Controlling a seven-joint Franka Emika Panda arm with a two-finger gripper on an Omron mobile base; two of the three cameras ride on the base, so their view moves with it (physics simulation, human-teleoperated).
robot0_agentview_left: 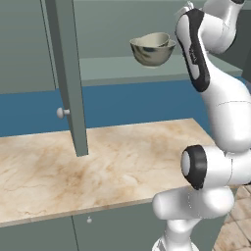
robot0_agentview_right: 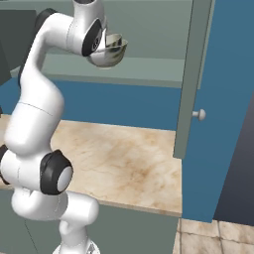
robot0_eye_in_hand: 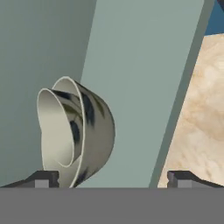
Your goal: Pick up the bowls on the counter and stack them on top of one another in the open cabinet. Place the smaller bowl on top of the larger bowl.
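shiny grey-green metal makes both bowls, so they look hard and stiff, not soft. they will not bend in a grip. i think they are light, but smooth and slippery, so they could slide or tip. the best place to take hold looks like the thin rim, one finger inside and one outside. the round belly is too wide and slick to pinch well.

the larger bowl (robot0_agentview_left: 153, 55) sits on the shelf of the open cabinet (robot0_agentview_left: 117, 66). the smaller bowl (robot0_agentview_left: 157, 40) sits inside it. in the left base view the small one leans a bit toward 3 o'clock, and its rim pokes up above the big rim. it does not look quite flat yet. both bowls have pale cream insides, and nothing else is in them that i can see.

in the hand view the bowls are at about 9 o'clock, with the small rim nested inside the big rim. the hand (robot0_eye_in_hand: 112, 178) is spread wide and holds nothing. its two dark tips stand far apart, and the left tip is just beside the big bowl.

the desk (robot0_agentview_left: 108, 162) is down below, at 6 o'clock from the shelf. the tall cabinet door (robot0_agentview_left: 68, 73) hangs open with a small round knob (robot0_agentview_left: 62, 112).

the stack looks done, i think.
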